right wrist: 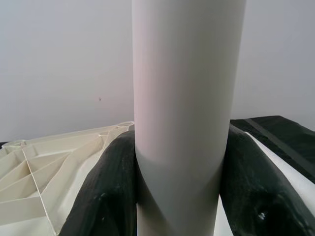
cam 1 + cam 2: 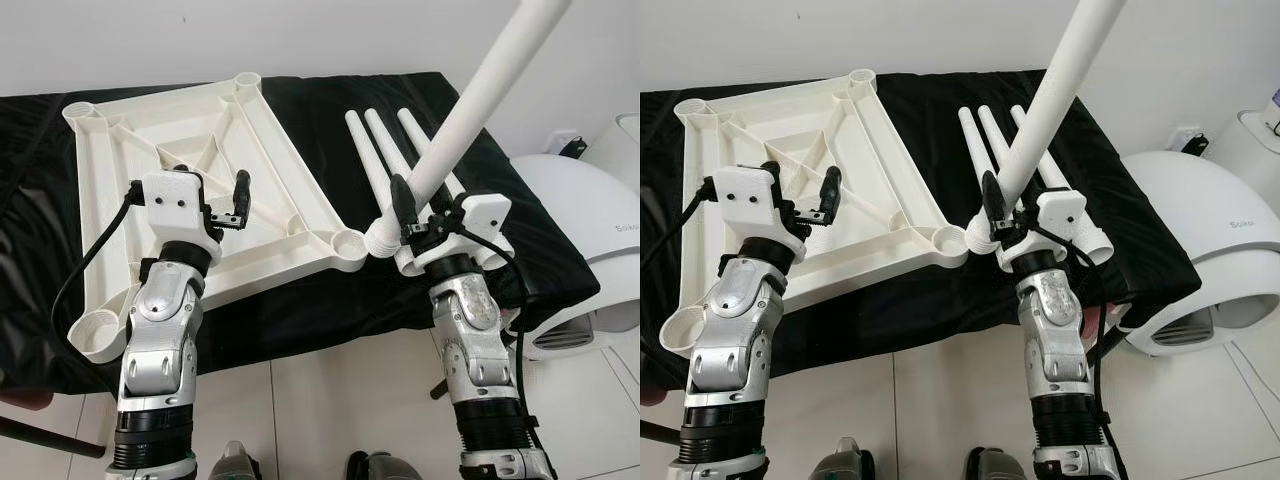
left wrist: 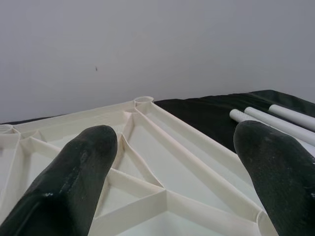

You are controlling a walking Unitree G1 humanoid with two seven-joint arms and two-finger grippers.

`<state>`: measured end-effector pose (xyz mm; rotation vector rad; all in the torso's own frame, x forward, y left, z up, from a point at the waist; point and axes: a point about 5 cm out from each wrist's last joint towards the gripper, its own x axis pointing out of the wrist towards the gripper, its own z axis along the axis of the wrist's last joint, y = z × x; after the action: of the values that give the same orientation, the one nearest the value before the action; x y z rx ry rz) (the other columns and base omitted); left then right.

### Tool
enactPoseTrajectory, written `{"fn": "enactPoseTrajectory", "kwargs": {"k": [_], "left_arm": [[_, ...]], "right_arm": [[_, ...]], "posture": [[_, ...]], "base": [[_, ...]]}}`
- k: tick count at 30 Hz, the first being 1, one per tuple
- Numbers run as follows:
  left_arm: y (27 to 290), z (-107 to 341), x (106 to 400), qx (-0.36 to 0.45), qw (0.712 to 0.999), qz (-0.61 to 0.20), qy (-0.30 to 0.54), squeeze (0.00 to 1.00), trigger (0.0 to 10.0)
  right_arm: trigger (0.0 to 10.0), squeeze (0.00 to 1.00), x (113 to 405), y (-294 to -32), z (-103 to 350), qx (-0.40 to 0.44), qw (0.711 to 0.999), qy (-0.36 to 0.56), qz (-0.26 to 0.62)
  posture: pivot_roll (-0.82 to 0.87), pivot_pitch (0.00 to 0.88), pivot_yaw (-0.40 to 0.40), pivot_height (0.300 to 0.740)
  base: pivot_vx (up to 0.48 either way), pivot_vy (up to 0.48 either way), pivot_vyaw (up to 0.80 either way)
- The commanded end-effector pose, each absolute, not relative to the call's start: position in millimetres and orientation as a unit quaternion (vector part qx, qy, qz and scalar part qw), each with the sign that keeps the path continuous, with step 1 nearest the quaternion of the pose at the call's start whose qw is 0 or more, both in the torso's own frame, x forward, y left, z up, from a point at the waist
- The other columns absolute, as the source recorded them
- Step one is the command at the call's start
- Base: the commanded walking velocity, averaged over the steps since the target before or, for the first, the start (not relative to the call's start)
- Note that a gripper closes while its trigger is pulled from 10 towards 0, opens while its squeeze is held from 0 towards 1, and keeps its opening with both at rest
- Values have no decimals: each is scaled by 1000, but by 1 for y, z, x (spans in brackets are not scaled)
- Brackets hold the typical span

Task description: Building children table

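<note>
right gripper [image 2: 412, 215] clamps a long white plastic table leg [image 2: 470, 100], tilted up-right, top cut off; left gripper [image 2: 238, 205] open, empty.

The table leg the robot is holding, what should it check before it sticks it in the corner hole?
1. Right gripper jaws clamp the table leg: ok.
2. Leg's ribbed end over the tabletop corner socket: not ok, it sits beside it.
3. Leg upright: not ok, tilted.
4. Socket free: ok.
5. Left gripper steadying the tabletop: not ok, open above it.
6. Three spare legs out of the way: ok.
</note>
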<state>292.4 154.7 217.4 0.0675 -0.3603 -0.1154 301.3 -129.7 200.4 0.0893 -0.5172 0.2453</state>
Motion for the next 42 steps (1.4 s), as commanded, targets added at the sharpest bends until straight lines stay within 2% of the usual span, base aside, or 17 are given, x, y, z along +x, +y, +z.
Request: {"fn": "enactPoseTrajectory", "kwargs": {"k": [1, 26, 42], "left_arm": [[163, 212, 290, 23, 984, 14, -177, 0, 10000], [161, 206, 272, 22, 982, 5, -185, 0, 10000], [157, 205, 272, 18, 982, -16, -189, 0, 10000]], "right_arm": [[10000, 0, 297, -131, 199, 35, 957, -262, 116], [10000, 0, 287, -125, 190, 45, 956, -254, 137], [10000, 0, 292, -121, 190, 50, 955, -249, 154]], "posture": [[-10, 57, 23, 740], [31, 79, -8, 740], [54, 32, -35, 740]], "base": [[0, 0, 0], [0, 0, 0], [0, 0, 0]]}}
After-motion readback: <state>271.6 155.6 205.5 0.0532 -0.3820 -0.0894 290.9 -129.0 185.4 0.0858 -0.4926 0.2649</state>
